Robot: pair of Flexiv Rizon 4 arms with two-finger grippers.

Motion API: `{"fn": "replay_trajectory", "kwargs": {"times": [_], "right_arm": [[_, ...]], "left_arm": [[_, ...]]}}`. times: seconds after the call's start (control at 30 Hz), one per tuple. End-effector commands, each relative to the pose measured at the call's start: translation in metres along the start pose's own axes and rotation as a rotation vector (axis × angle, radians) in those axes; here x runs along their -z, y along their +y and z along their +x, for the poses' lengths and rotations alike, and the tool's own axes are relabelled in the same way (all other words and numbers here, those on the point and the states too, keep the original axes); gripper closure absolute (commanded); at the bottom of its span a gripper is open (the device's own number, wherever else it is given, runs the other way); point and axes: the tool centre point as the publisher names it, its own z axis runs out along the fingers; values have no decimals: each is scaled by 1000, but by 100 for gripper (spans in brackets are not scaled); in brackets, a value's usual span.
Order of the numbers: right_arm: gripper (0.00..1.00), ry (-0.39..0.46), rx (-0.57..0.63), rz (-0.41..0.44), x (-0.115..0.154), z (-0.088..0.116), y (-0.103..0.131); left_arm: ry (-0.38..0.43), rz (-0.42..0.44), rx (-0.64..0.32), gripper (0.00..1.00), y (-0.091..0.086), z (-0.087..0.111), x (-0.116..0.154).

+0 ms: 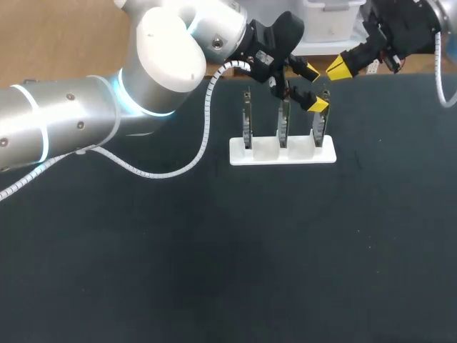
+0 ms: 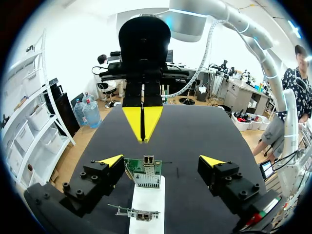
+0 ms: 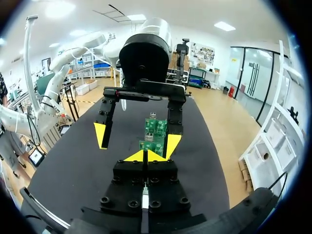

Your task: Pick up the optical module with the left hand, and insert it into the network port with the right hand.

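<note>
**Left hand open at the rack; no pick-up under way.** The left gripper (image 1: 315, 88), fingers spread and empty, straddles the end board of three upright green circuit boards (image 1: 283, 125) slotted in a white plastic rack (image 1: 282, 153). A small silvery metal block with twin sockets (image 2: 147, 165) sits on that board's upper edge, between the fingers and apart from both. It is judged to be the board's own network port. The right gripper (image 1: 340, 68) hangs just beyond, tips pressed together; whether anything is pinched cannot be told. The next move calls for keeping the left gripper open and backing away from the boards. The neighbouring board stands near. The far edge of the black table (image 1: 400, 77) is close behind, with open room on the robot's side.
</note>
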Motion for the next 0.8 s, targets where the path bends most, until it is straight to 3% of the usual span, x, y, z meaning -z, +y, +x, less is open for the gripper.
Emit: {"fn": "replay_trajectory", "kwargs": {"times": [0.03,0.8], "right_arm": [[100,1,0,31,2,0,12],[100,20,13,105,26,2,20]], "left_arm": [[11,1,-3,0,1,-4,0],[12,-113,-62,0,11,-30,45]]}}
